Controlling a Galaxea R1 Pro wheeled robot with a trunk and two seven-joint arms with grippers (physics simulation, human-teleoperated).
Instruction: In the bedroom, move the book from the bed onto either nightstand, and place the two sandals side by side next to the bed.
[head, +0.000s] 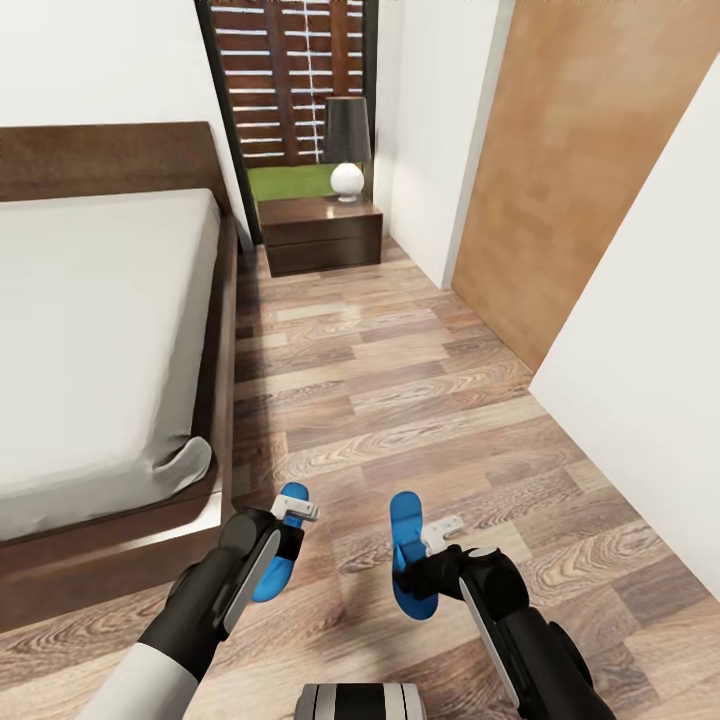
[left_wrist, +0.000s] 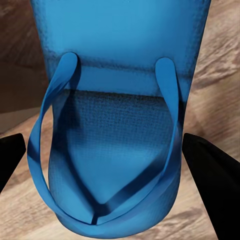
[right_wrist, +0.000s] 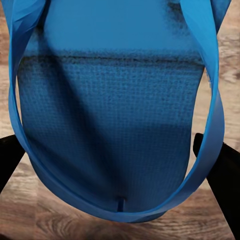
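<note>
Two bright blue sandals lie parallel, low over the wood floor beside the bed's (head: 214, 380) foot corner. My left gripper (head: 274, 550) points down over the left sandal (head: 267, 582), shut on it, with its dark fingers (left_wrist: 212, 175) against the two sides of the sole (left_wrist: 115, 150). My right gripper (head: 424, 570) holds the right sandal (head: 405, 520) the same way, its fingers (right_wrist: 222, 180) flanking the toe end (right_wrist: 110, 125). Nearly a sandal's length of floor separates the sandals. The nightstand (head: 320, 232) stands at the far end by the headboard. The book is out of view.
A black-shaded lamp (head: 347, 150) with a white base stands on the nightstand. A brown wooden door (head: 570, 180) and a white wall (head: 650, 420) close in the right side. Open plank floor (head: 400, 360) runs between the bed and that wall.
</note>
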